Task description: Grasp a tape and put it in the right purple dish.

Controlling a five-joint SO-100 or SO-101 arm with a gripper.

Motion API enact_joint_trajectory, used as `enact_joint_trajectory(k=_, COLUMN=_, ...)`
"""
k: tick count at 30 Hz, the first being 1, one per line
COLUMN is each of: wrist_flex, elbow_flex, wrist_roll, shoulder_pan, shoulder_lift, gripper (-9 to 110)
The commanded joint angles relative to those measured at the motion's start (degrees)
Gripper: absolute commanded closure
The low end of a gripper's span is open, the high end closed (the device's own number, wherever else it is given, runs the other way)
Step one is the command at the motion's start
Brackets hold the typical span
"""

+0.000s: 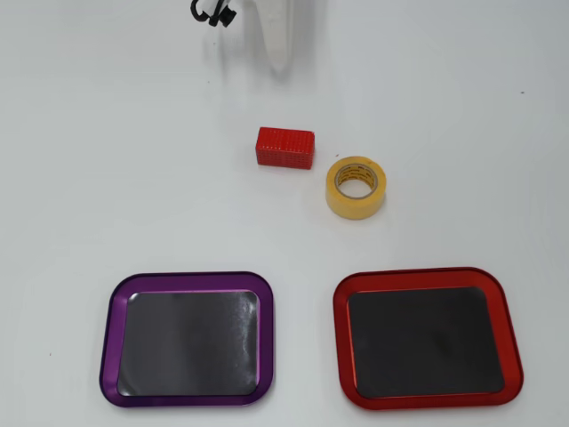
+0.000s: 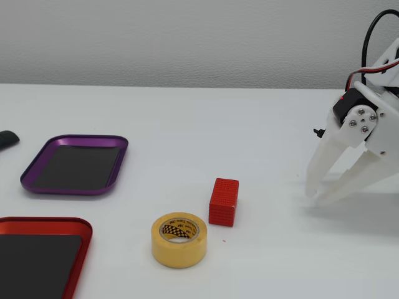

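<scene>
The tape (image 1: pixel 356 187) lies flat on the white table (image 1: pixel 107 160), its round hole facing straight up, so its axis stands upright and no side is longer than another. In the fixed view the paler core of the tape (image 2: pixel 179 239) shows small dark print around the inside.

Taking the tape as the landmark: in the overhead view the red block (image 1: pixel 285 148) sits just beside it, up and to the left, not touching, with its long side running left to right. The purple dish (image 1: pixel 188 339) lies well below and to the left of the tape, and the red dish (image 1: pixel 427 336) lies below and slightly to the right. Both dishes hold only their black mats.

In the fixed view the gripper (image 2: pixel 317 194) is well to the right of the tape, its 2 white fingers (image 2: pixel 324 163) closed, tips pointing down near the table, holding nothing.
</scene>
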Motion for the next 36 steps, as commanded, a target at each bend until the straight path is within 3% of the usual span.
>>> enact_joint_trajectory(k=1, wrist_flex=-0.44, elbow_flex=-0.44, wrist_roll=0.09, shoulder_pan=-3.52, shoulder_lift=6.77, gripper=102)
enact_joint_trajectory(k=20, wrist_flex=-3.08, elbow_flex=-0.53, wrist_roll=-0.79, shoulder_pan=-2.99, shoulder_lift=6.77, gripper=102)
enact_joint_trajectory(k=26, wrist_flex=-5.45, elbow_flex=-3.43, wrist_roll=-15.56, shoulder_pan=-2.72, shoulder_lift=6.42, gripper=100)
enact_joint_trajectory(k=29, wrist_flex=-5.19, elbow_flex=-6.59, wrist_roll=-18.11, shoulder_pan=-2.37, shoulder_lift=6.06, gripper=96)
enact_joint_trajectory(k=36, wrist_flex=-4.83, elbow_flex=-22.68, wrist_roll=-18.02, shoulder_pan=0.0, shoulder_lift=-16.08, gripper=94)
